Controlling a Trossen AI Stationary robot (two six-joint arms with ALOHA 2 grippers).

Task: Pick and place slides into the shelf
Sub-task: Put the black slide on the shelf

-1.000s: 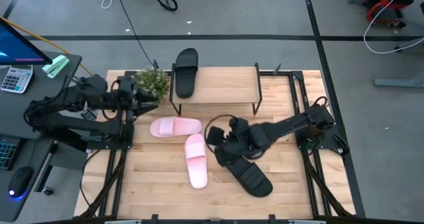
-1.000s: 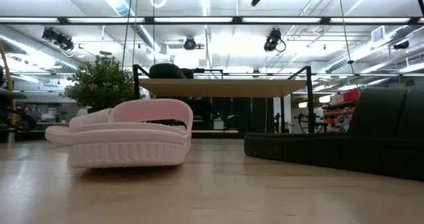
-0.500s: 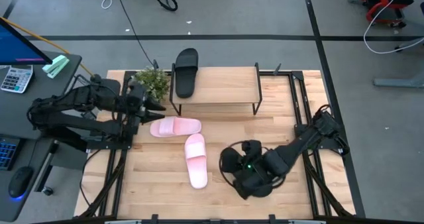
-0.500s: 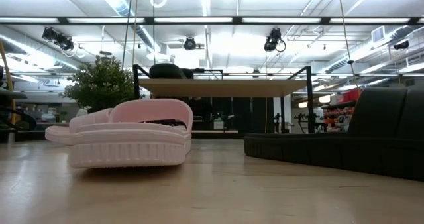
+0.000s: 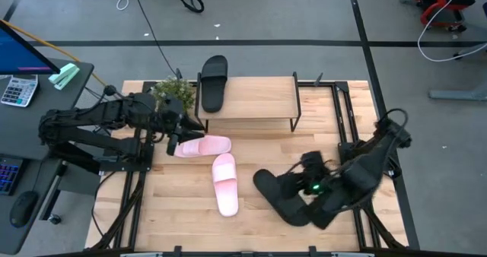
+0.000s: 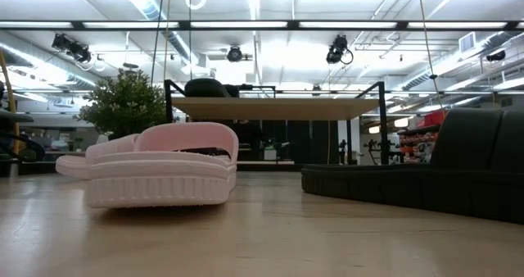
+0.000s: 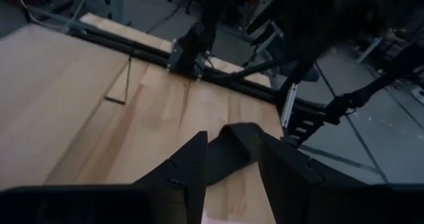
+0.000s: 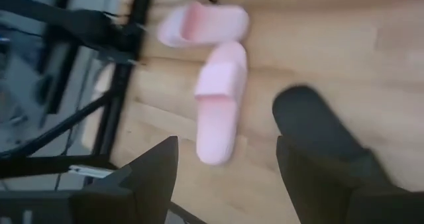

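One black slide (image 5: 213,81) sits on the shelf (image 5: 259,97) at 12 o'clock. Two pink slides (image 5: 201,145) and a black one (image 5: 283,198) remain on the table. Left gripper (image 5: 183,132) part open, empty, over the pink one; right gripper (image 5: 312,187) part open, empty, at 5 o'clock.

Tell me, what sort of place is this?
Probably a robotics lab or workshop: a wooden table with mounted arms, ceiling strip lights, and a desk with a calculator beside it.
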